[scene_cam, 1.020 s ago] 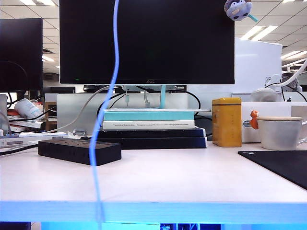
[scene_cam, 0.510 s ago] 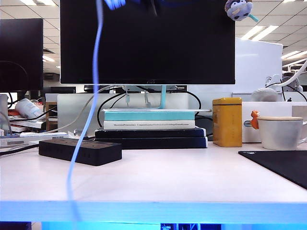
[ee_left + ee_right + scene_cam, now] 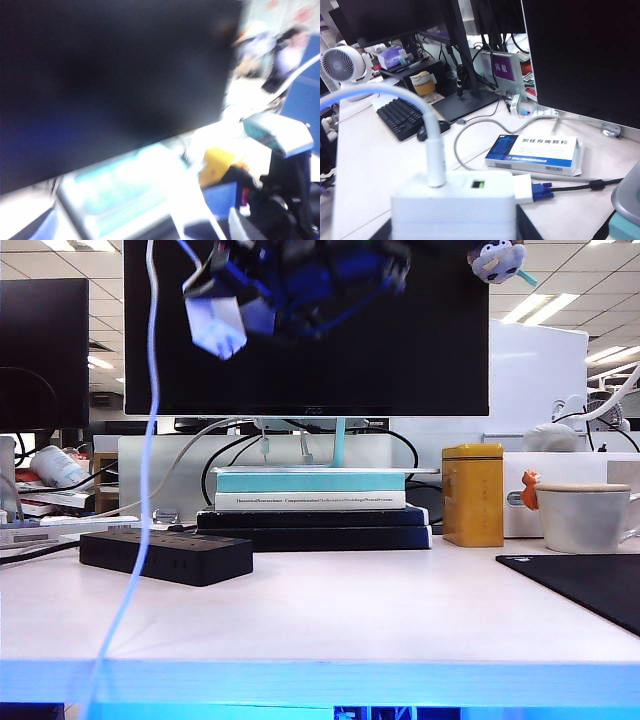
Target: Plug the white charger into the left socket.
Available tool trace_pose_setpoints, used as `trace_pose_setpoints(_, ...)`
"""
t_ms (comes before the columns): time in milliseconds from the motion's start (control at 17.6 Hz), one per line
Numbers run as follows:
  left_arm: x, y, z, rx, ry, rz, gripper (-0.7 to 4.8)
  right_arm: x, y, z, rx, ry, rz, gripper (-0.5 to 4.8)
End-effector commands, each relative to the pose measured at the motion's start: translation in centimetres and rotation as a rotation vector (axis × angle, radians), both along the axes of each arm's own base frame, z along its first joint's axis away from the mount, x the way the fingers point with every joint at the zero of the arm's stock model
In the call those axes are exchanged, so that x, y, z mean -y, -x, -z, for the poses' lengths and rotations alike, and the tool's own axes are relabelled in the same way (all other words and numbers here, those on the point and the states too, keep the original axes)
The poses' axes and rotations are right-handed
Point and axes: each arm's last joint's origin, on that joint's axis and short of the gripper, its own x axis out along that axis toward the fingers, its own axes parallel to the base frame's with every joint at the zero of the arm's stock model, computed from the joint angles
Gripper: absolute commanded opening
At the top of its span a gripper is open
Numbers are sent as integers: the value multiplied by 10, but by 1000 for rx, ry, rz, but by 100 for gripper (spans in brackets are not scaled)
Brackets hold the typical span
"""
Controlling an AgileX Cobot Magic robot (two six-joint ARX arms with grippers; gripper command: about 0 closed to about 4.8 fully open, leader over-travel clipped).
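Exterior view: the right gripper [image 3: 235, 315] hangs high in front of the dark monitor [image 3: 400, 350], a blurred dark-blue mass with the white charger [image 3: 218, 325] clamped at its lower left end. The charger's thin white cable [image 3: 148, 440] drops from the top of the frame down past the table's front edge [image 3: 320, 680]. On the white table below, well apart from the charger, lies the black power strip [image 3: 166, 555]; the left socket [image 3: 115, 537] sits near its left end, too small to make out in detail. Behind the strip stand the stacked books [image 3: 315, 510] under the monitor, then a yellow tin [image 3: 473, 494] and a white mug [image 3: 585, 517] further right.

The right wrist view shows the charger [image 3: 452, 205] close up, filling the near edge — held fast in the right gripper, whose fingers are mostly hidden beneath the white body. The cable [image 3: 436, 150] rises from the charger's top and arcs away. Beyond it lie a blue-and-white box [image 3: 535, 152] and a black keyboard [image 3: 402, 116].

The left wrist view is heavily smeared; the left gripper [image 3: 260, 220] shows only as dark shapes at the corner, its jaws standing wide apart and holding nothing.
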Motion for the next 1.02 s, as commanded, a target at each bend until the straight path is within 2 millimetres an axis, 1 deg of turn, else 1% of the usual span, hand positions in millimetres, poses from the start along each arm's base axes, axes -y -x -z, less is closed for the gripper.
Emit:
trace_pose_setpoints(57, -1, 0, 0, 13, -36, -42, 479, 0, -3, 18, 120, -104, 46, 211)
trace_pose_setpoints(113, -2, -1, 0, 12, -36, -62, 479, 1, -4, 29, 131, -119, 102, 211)
trace_pose_setpoints(170, -2, -1, 1, 11, -36, -71, 479, 2, -4, 37, 129, -121, 123, 211)
trace_pose_setpoints(227, -2, -1, 1, 8, -35, -97, 479, 2, -4, 50, 131, -124, 129, 211)
trace_pose_setpoints(340, -3, -1, 1, 2, -36, -105, 479, -1, -7, 63, 130, -162, 125, 211)
trace_pose_setpoints(397, -3, -1, 2, -5, -37, -105, 479, -3, -10, 74, 121, -187, 120, 211)
trace_pose_setpoints(453, -3, -1, 3, -5, -48, -105, 479, -7, -10, 82, 113, -179, 116, 211)
trace_pose_setpoints(567, -3, -1, 5, -1, -89, -105, 479, -16, -10, 106, 68, -142, 118, 211)
trace_pose_setpoints(680, -3, -1, 7, -24, -93, -104, 479, -21, -9, 122, 28, -116, 121, 211)
trace_pose_setpoints(737, -3, -1, 9, -50, -95, -111, 479, -21, -10, 126, 18, -112, 135, 211)
trace_pose_setpoints(793, -5, -4, 19, -119, -144, -201, 479, -21, -10, 125, 36, -130, 133, 211)
trace_pose_setpoints(907, -6, -12, 34, -170, -166, -226, 479, -20, -8, 114, 97, -205, 94, 211)
trace_pose_setpoints(1020, -6, -30, 55, -232, -181, -263, 479, -22, -6, 95, 152, -235, 2, 211)
